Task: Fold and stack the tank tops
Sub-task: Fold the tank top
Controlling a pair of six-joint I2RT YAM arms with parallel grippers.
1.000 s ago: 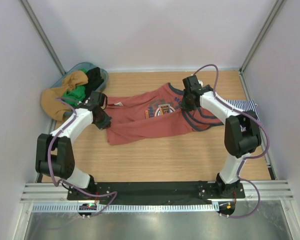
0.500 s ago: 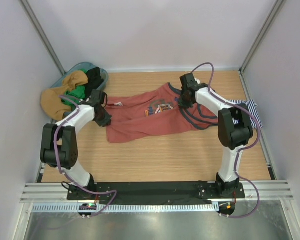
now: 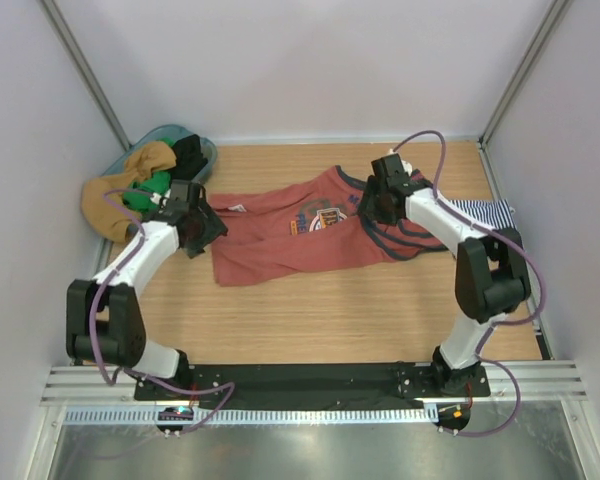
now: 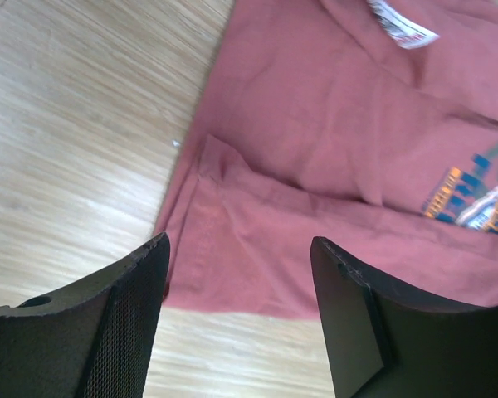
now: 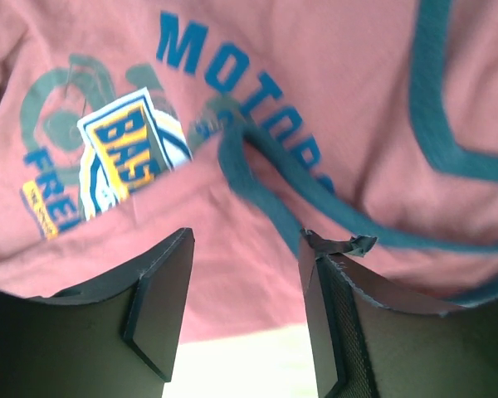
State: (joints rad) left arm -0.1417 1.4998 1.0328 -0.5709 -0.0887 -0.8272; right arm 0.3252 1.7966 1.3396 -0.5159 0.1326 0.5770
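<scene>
Top external view: the red tank top (image 3: 300, 235) lies partly folded on the desk (image 3: 330, 320), the striped tank top (image 3: 485, 212) just past its right end, and both arms bend over it, left gripper (image 3: 202, 222) at its left end, right gripper (image 3: 372, 205) near its neck. Left wrist view: the left gripper (image 4: 239, 249) hangs open and empty over its hem. Right wrist view: the right gripper (image 5: 247, 240) is open and empty too, so next they likely grab and fold again.
</scene>
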